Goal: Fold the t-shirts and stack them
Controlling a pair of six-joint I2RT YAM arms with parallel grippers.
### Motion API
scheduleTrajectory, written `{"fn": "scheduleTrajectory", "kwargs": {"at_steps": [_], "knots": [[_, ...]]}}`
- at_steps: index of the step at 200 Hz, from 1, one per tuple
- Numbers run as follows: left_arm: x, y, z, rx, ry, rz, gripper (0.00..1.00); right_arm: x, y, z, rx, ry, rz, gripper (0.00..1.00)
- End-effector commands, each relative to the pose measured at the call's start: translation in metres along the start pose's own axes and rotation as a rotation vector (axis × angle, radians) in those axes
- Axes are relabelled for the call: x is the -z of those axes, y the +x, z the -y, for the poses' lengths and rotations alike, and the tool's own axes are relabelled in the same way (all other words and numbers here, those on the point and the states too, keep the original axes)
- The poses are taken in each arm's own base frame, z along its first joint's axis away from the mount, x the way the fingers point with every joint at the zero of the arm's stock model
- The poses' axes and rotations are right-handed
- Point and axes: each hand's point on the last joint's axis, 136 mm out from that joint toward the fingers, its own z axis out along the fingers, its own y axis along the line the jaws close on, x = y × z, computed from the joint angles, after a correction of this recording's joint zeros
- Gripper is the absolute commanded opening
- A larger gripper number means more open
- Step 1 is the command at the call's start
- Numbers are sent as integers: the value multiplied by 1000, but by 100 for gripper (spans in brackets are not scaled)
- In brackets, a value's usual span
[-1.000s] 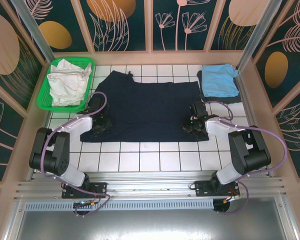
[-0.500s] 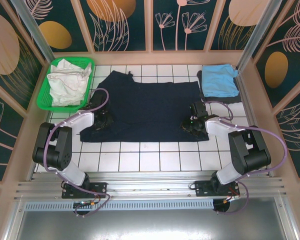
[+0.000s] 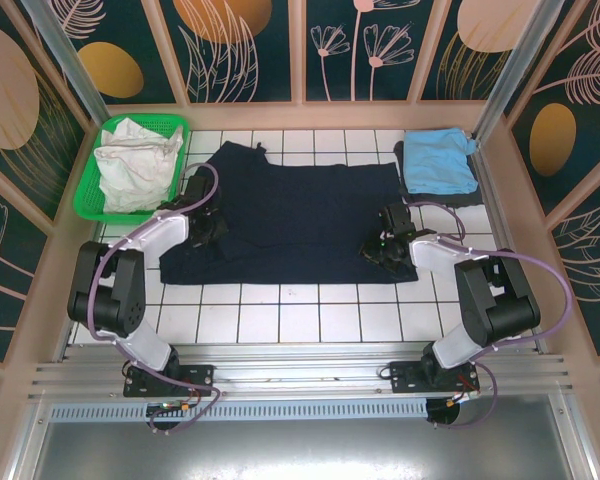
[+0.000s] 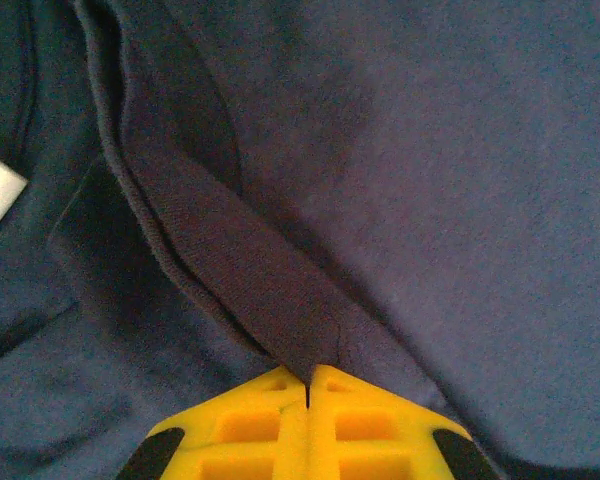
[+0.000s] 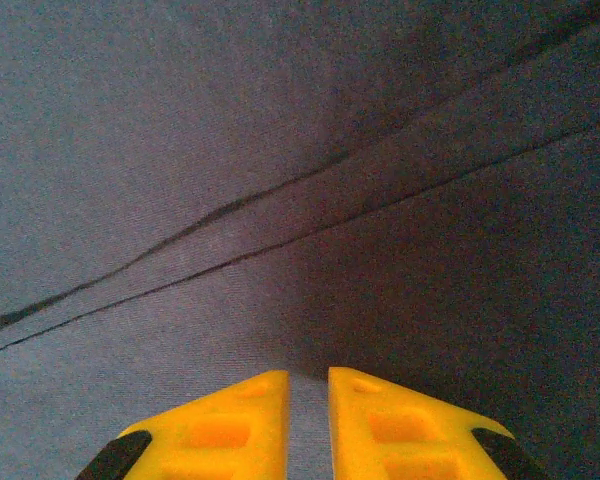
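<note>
The left gripper [image 3: 204, 224] has dragged its edge of the navy t-shirt [image 3: 290, 210] toward 12 o'clock since a second ago. The shirt lies spread on the surface [image 3: 280, 310], long axis 9 to 3, with the right gripper [image 3: 382, 246] at its 4 o'clock corner. Left wrist: jaws pinch a fold running toward 11. Right wrist: jaws a slit apart on cloth (gripping it? cannot tell).

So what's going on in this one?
Both arms are working the navy t-shirt, spread on the tiled table. The left claw is pinched shut on a fold at its left side; the right claw rests part open on its near right edge. A light blue t-shirt lies folded far right, and a white t-shirt sits crumpled in the green basket.
</note>
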Motion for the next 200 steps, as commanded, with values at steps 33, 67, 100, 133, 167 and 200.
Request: {"fn": "scheduleTrajectory", "kwargs": {"at_steps": [33, 67, 100, 133, 167, 200], "knots": [[-17, -22, 25, -58, 23, -14, 0, -3, 4, 0, 36, -6, -7, 19], [-33, -41, 42, -83, 32, -22, 9, -1, 5, 6, 47, 30, -8, 18], [-35, -68, 68, -116, 81, 6, 22, 10, -6, 12, 78, 96, 25, 18], [-30, -83, 71, -131, 54, 27, 39, 18, -12, 2, 110, 68, 43, 19], [-7, -60, 54, -104, 66, 41, 48, 13, -8, -4, 130, 32, 23, 19], [-6, 0, 42, -37, 188, -28, 53, 9, -17, -6, 163, 60, 16, 19]]}}
